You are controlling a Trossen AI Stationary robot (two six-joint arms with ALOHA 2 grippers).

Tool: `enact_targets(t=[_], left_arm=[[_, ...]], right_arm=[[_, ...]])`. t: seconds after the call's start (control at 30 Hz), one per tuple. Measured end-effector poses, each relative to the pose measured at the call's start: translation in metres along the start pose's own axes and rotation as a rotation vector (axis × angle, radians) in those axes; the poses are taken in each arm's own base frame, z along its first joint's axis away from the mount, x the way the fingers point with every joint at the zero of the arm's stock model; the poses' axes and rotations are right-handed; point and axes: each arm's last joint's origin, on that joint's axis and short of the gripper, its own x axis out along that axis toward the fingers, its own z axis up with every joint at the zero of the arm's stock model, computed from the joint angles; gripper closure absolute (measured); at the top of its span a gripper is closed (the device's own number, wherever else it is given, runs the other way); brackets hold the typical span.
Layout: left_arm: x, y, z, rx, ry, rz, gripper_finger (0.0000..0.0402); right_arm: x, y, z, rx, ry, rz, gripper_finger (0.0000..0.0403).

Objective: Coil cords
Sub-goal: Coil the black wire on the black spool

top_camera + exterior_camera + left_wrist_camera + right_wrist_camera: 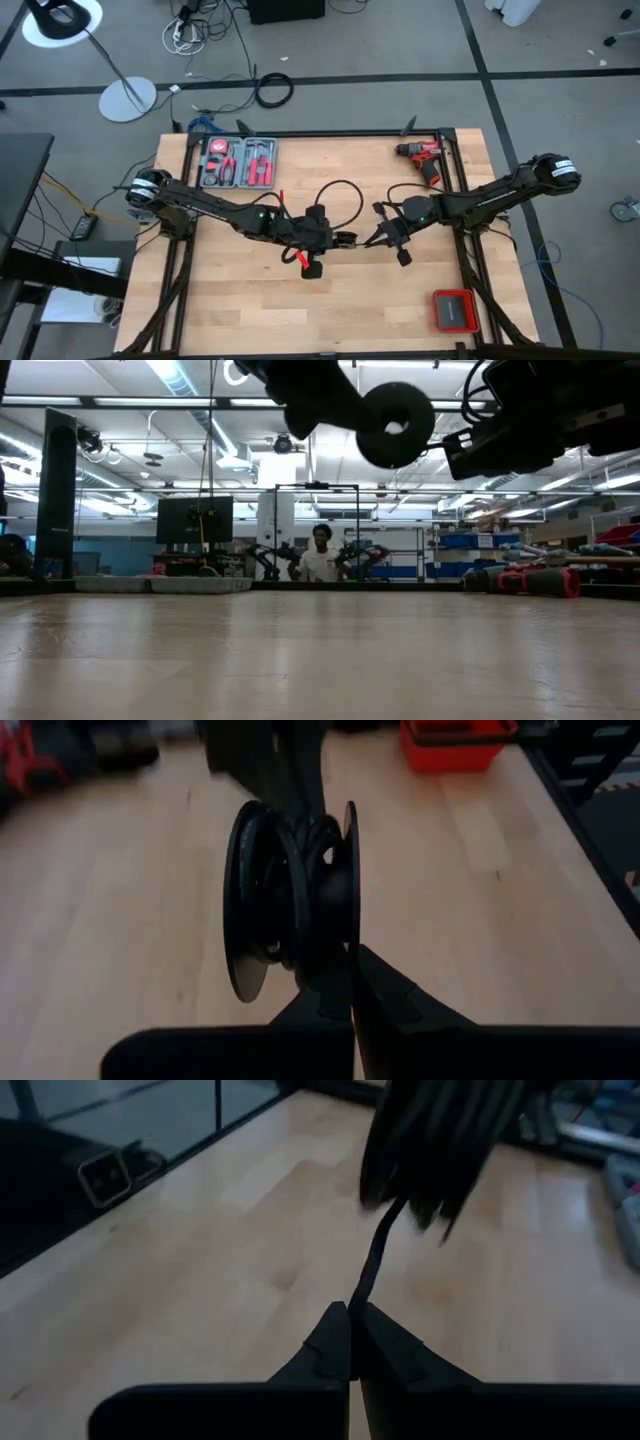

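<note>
The cord is thin and black, and part of it is wound on a black spool [300,900] with two flat discs. The spool also shows in the low view as a dark ring [397,425] high above the table. My left gripper [350,965] is shut on the spool above the table's middle [343,240]. My right gripper [352,1315] is shut on a free stretch of the cord [372,1255], close to the right of the spool [373,240]. A loose loop of the arm's own cable curves on the far side of each gripper. My left gripper pinches the rim of one spool disc [350,935] between its two fingers, at the edge nearest the wrist. The spool stands on edge beyond the fingertips, lifted clear of the table. My right gripper pinches the thin cord [358,1295] between its fingertips. The cord runs from the fingertips straight on to the spool with only a slight bend, clear of the table.
A red drill [424,160] lies at the far right and an open tool case [238,163] at the far left. A red box [452,310] sits near the front right corner. Bare wood lies below and in front of both grippers.
</note>
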Motion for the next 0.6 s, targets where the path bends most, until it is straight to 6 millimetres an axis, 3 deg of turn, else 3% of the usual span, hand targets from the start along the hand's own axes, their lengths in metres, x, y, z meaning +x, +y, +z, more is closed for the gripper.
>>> enact_targets(t=[0.33,0.6], left_arm=[[0.0,-0.001,-0.004,-0.056,0.038,-0.031,0.0401],[0.03,-0.004,-0.022,-0.037,0.074,-0.02,0.0401]], right_arm=[[0.0,-0.003,0.007,0.055,-0.063,-0.063,0.0397],[0.0,-0.005,0.011,0.161,-0.115,-0.073,0.0396]])
